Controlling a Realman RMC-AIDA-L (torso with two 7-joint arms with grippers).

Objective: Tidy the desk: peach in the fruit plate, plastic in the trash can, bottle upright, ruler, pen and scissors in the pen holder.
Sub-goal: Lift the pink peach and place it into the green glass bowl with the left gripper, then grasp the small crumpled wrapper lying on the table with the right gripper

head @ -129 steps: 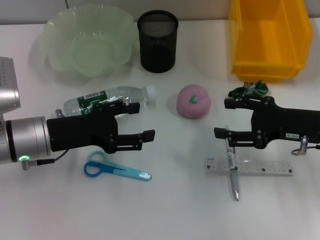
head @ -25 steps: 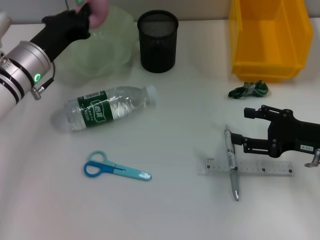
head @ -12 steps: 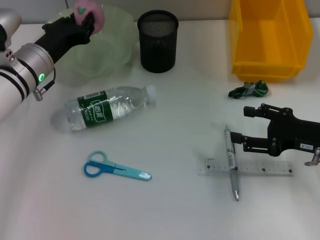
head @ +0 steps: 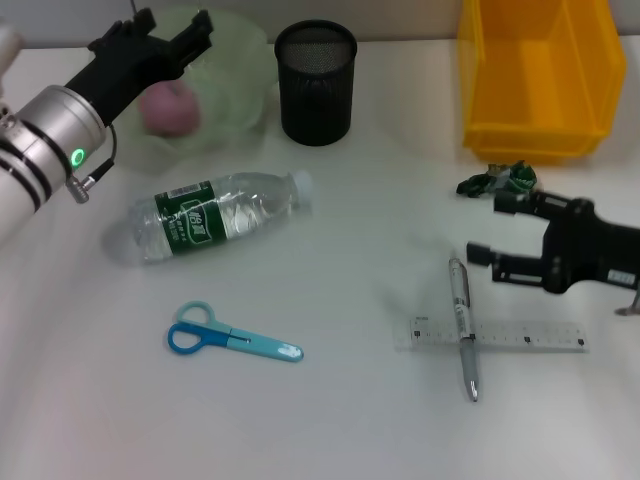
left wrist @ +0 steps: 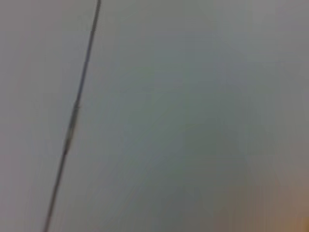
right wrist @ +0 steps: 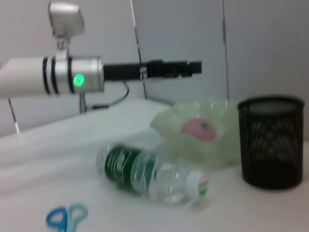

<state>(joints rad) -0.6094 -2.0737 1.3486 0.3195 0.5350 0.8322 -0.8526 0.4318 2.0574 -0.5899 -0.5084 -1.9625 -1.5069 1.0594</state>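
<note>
The peach (head: 165, 108), a matte pink ball with a small green leaf mark, sits inside the fruit plate (head: 240, 70) at the desk's far left corner. That plate is a translucent pale-green bowl with a wavy, petal-like rim. The left gripper (head: 170, 32) hangs just above it with its black fingers spread apart and nothing between them.

The right gripper (head: 495, 228) hovers low near the desk's right edge, jaws open and empty, just beside the crumpled green plastic (head: 497, 180) and above the pen (head: 463, 325), which lies crossed over the clear ruler (head: 490, 335).

Several things could go wrong from here. The round peach may roll on the bowl's smooth curved floor if the left arm clips the thin rim on its way out, and so light a bowl could slide or tip. The water bottle (head: 215, 215), a clear ribbed cylinder with a green label and white cap, lies on its side near the bowl. Its slick, round body could roll away under an off-centre pinch. The ruler is flat and thin against the white desk (head: 350, 420), so fingers may skate over it, and lifting the pen carelessly would drag it along. The blue-handled scissors (head: 232, 338) lie flat too. The black mesh pen holder (head: 315, 82) is tall and narrow, easy to knock. The yellow trash can (head: 540, 75) stands at the far right corner.
</note>
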